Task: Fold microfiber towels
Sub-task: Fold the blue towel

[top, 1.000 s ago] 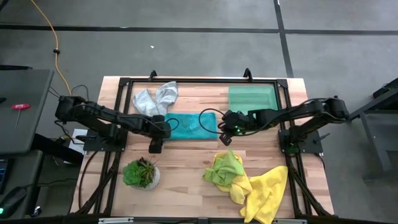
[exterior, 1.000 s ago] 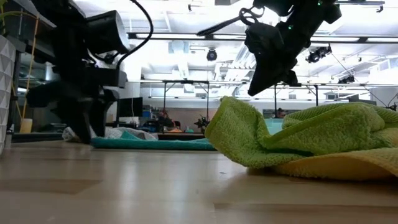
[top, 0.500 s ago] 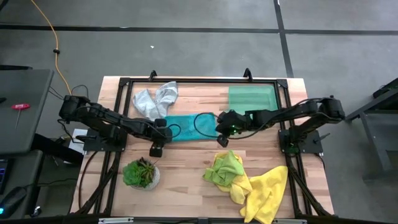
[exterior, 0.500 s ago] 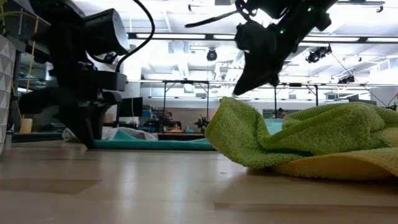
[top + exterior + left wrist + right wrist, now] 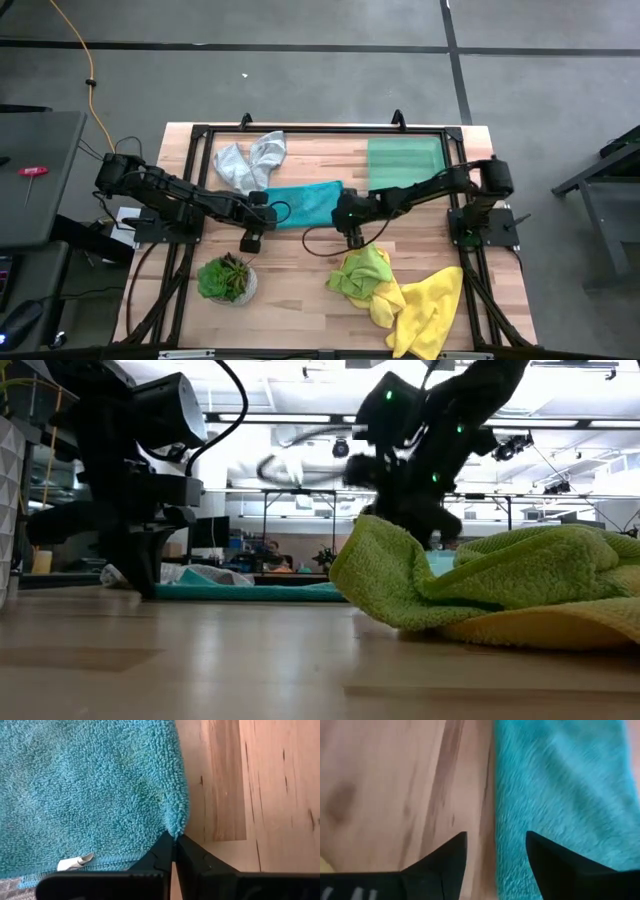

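**A:** Towel first: where does the teal one (image 5: 300, 203) lie?

**B:** Flat on the desk's middle, toward the far edge, long axis running left to right between the two arms. A grey towel (image 5: 250, 158) is bunched beside its far left corner; the lime (image 5: 362, 272) and yellow (image 5: 425, 310) ones are heaped near the front right corner.

**A:** And the left gripper (image 5: 254, 212)?

**B:** It sits at the teal towel's near left corner. In the left wrist view its fingers (image 5: 162, 854) are pressed together, with the corner's edge pinched at their tips.

**A:** The right gripper (image 5: 347, 212)?

**B:** At the right end of the same towel, just beside it. The right wrist view shows its fingers (image 5: 452, 855) apart and holding nothing, with the towel's edge running between them: bare wood on one side, teal pile on the other.

**A:** So which end is ready?

**B:** The left, I'd say. The right looks poised to close on that edge, though the low view is too smeared there to confirm how low it is. A lengthwise fold would need both near corners held.
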